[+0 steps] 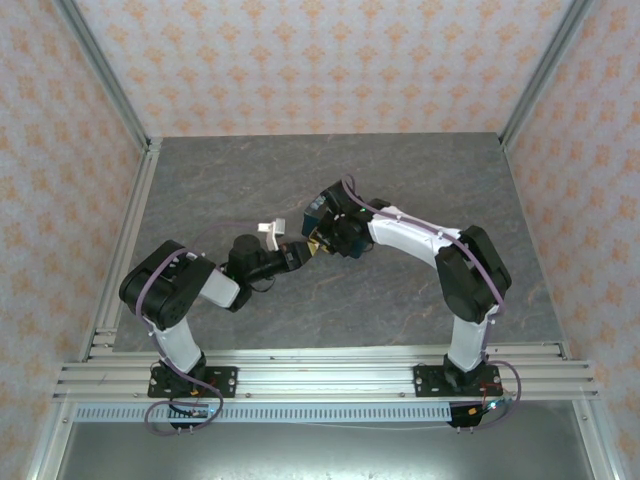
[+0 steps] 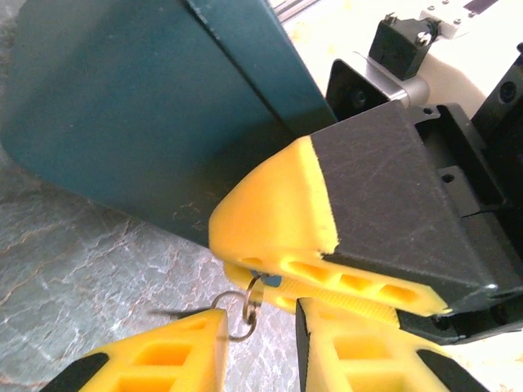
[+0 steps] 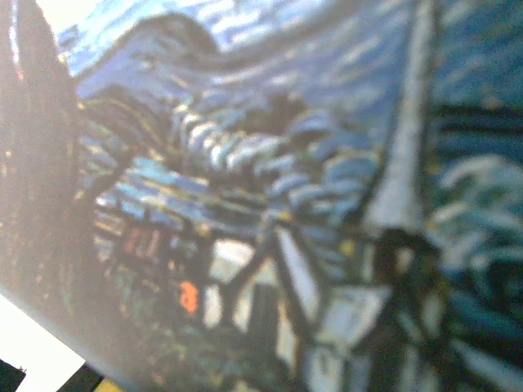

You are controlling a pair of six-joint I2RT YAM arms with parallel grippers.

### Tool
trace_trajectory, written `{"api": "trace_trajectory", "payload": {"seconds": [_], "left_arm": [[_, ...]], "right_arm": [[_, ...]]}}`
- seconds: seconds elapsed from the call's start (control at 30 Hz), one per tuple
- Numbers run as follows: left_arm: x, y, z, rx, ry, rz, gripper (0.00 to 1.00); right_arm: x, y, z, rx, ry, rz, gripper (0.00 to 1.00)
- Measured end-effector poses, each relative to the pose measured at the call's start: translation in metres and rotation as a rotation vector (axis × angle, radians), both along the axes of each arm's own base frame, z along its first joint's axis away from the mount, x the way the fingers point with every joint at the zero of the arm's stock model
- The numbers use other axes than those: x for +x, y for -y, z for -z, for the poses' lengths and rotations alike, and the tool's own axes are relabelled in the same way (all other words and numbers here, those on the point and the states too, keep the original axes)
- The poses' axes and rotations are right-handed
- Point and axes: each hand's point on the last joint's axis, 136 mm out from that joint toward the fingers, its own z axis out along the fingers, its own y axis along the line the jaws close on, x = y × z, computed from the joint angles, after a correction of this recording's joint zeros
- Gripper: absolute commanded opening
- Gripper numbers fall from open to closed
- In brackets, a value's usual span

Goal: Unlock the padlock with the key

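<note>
Center frame, the right gripper pinches the padlock, just a teal sliver between yellow fingers; its axis cannot be told. Left gripper, bottom edge: grip unclear.

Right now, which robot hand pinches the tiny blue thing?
The right gripper: a blue sliver, probably the padlock, sits between its fingers. The left gripper has a wire ring by its tips.

Grey marble-look table, flat slab betw patterned walls; alu rail runs along its near edge w/ both arm bases bolted on. Dark teal tin approx mid-table, lower edge close to the top, can't tell if touching
</note>
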Motion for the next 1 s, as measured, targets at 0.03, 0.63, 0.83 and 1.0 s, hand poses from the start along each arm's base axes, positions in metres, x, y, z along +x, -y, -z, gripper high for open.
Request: {"api": "trace_trajectory", "payload": {"seconds": [0.03,0.63,0.83,1.0], "left_arm": [[0.002,0.001,-0.001,-0.002,0.005,0.000,0.26],[0.009,0.006,0.003,0.005,0.000,0.009,0.00],[0.006,0.007,0.004,0.061,0.034,0.016,0.00],[0.001,0.013,0.002,0.180,0.091,0.025,0.00]], "right_arm": [[0.000,0.000,-0.001,0.005,-0.001,0.002,0.00],[0.004,0.002,-0.001,0.030,-0.024,0.038,0.00],[0.002,0.002,0.000,0.033,-0.029,0.034,0.00],[-0.003,0.006,-0.001,0.035,-0.046,0.037,0.00]]}}
